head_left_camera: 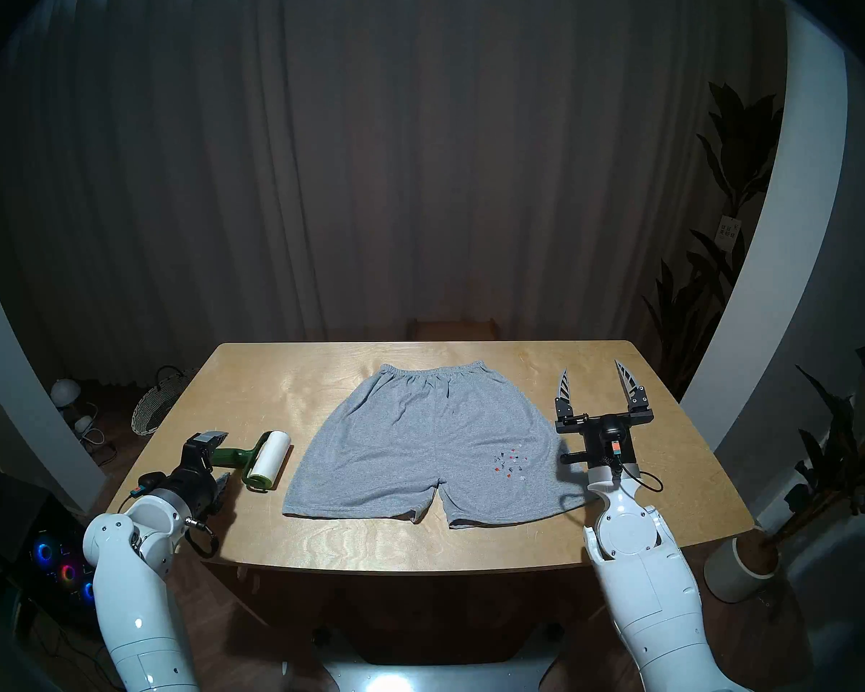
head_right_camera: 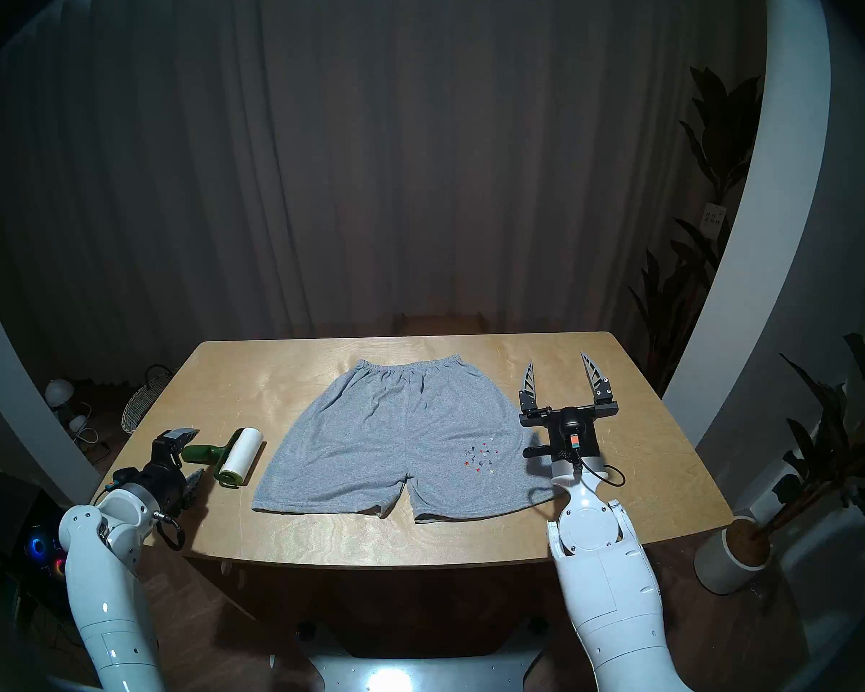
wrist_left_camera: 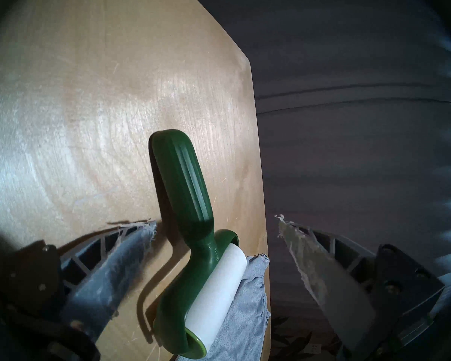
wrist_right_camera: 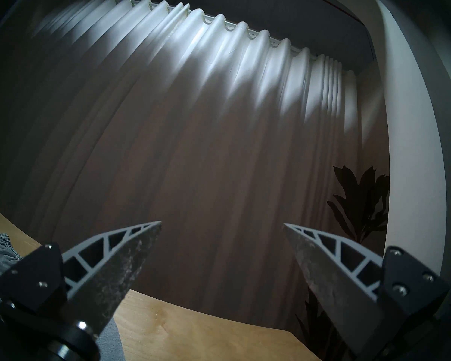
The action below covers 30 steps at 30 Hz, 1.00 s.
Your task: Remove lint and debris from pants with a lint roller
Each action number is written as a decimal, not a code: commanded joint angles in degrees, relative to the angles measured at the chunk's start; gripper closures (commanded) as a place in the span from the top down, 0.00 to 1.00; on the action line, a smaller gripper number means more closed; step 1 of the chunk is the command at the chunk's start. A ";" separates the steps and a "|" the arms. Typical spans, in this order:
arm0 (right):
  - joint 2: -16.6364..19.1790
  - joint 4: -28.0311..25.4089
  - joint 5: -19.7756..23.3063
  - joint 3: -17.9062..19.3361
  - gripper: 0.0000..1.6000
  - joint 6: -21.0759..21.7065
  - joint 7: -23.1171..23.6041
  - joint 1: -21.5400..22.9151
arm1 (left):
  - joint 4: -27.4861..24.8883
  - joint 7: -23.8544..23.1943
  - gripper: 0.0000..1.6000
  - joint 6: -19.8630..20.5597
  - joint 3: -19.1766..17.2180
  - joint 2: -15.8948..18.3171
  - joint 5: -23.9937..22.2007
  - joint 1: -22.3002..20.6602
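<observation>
Both my grippers gape empty, so my left gripper (head_left_camera: pixel 219 460) should straddle the ribbed dark-green handle of the white-rolled lint roller (head_left_camera: pixel 262 460) squarely before closing.

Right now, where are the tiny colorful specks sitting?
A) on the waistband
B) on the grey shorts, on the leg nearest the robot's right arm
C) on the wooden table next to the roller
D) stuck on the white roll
B: the specks lie clustered on the grey shorts, low on the leg beside the right gripper.
</observation>
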 commanded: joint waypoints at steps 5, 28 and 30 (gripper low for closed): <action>-0.07 -0.62 0.12 0.06 1.00 -0.80 -0.27 1.52 | 2.60 -0.53 1.00 -4.80 0.77 -1.40 1.17 -3.11; 0.37 -2.02 0.23 0.48 1.00 -0.88 -0.16 2.01 | 8.64 -1.58 1.00 -8.95 3.61 -1.95 3.56 -5.58; 0.41 -1.98 0.20 0.47 1.00 -0.87 -0.14 2.07 | 9.05 -1.92 1.00 -9.11 3.82 -1.90 3.68 -5.64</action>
